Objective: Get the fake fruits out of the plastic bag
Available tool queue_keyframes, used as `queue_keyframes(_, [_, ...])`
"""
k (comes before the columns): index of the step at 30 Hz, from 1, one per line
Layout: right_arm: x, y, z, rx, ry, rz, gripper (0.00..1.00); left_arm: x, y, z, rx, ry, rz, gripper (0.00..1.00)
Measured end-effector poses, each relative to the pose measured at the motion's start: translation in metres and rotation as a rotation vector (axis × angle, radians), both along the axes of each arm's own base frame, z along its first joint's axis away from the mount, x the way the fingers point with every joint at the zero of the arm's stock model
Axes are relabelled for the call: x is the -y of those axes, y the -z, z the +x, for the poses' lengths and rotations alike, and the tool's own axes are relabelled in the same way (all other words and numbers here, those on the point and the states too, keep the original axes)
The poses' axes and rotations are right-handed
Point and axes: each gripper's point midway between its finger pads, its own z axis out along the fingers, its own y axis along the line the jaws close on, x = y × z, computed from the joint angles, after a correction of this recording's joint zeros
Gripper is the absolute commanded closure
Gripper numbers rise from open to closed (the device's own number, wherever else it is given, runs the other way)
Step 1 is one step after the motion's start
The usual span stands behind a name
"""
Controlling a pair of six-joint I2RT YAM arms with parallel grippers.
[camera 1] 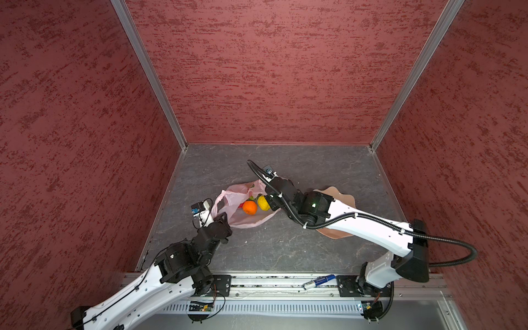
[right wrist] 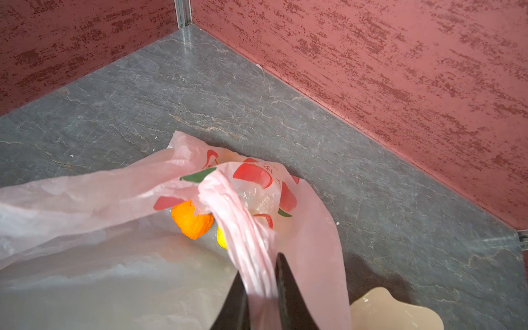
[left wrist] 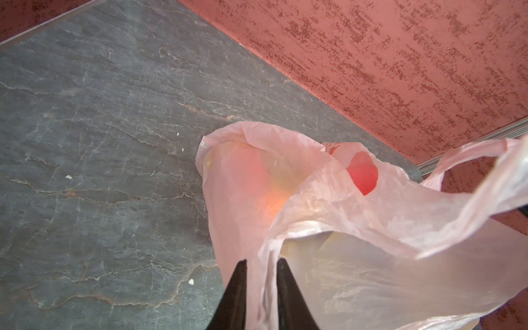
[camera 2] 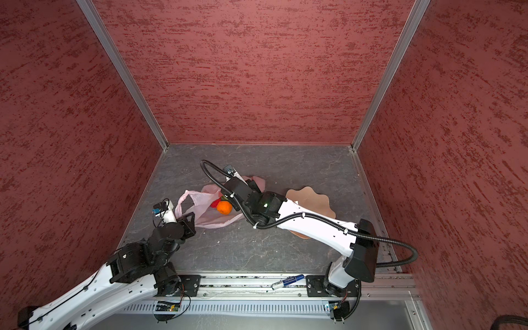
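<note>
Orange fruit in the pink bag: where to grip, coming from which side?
Grip the round orange toy fruit across its middle, straight down through the open mouth of the thin pink plastic bag. It lies uncovered there in both top views. The yellow toy lemon sits close on its right, so pinching its near and far sides probably fits best.

fruits (right wrist: 192, 220) half behind the bag (right wrist: 85, 194)
</note>
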Motion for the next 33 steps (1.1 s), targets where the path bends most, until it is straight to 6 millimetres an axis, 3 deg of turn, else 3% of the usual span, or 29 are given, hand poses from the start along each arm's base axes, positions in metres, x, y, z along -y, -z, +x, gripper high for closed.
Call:
queue_keyframes(12, [0.008,-0.014,-0.009,0.02,-0.016,0.103,0.92,0.013,-0.041,0.003,0.048,0.11,0.095,0.38])
queue_keyframes(18, [0.009,-0.023,-0.013,0.027,-0.036,0.146,0.94,0.022,-0.048,0.012,0.058,0.152,0.166,0.24])
queue_keyframes(23, [0.012,-0.025,-0.019,0.023,-0.055,0.167,0.95,0.018,-0.055,0.027,0.042,0.148,0.203,0.12])
queue_keyframes(28, [0.016,-0.03,-0.022,0.026,-0.065,0.185,0.95,0.02,-0.068,0.037,0.031,0.185,0.209,0.05])
queue_keyframes(33, [0.016,-0.033,-0.023,0.03,-0.068,0.196,0.95,0.036,-0.085,0.041,0.042,0.289,0.232,0.05])
